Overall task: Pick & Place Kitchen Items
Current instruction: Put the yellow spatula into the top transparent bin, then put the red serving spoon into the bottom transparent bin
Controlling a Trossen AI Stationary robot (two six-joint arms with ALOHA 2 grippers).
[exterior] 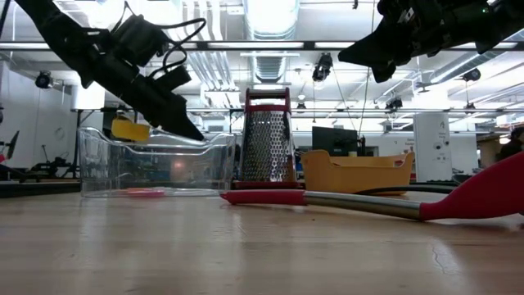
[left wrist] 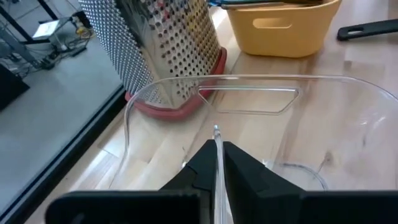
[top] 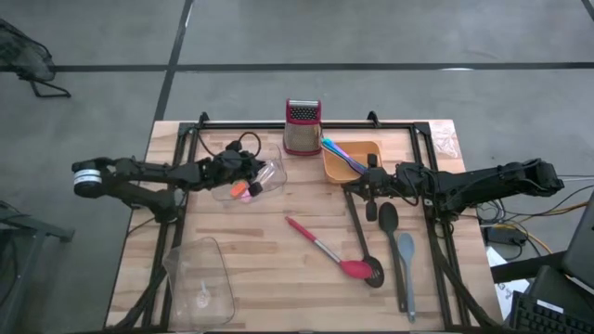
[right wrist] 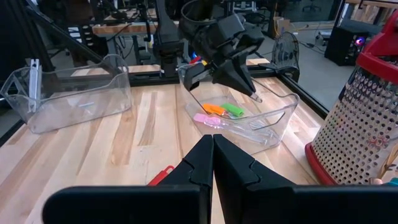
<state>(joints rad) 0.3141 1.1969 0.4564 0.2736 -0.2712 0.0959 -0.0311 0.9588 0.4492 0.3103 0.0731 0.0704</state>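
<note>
Looking partway done: small pink, orange and green pieces (right wrist: 217,112) sit in the clear plastic tub (right wrist: 273,118), left fingers (right wrist: 249,87) nearly closed on a thin clear item; red spatula (top: 329,252), black spoon (top: 388,221), grey spatula (top: 406,269) wait on the surface; right fingers (top: 360,181) shut, empty.

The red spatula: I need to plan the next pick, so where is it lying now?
In the high view the red spatula lies diagonally on the table's middle, head toward the right, touching the black spoon, below the box grater.

Overhead, table-level, two wrist views
</note>
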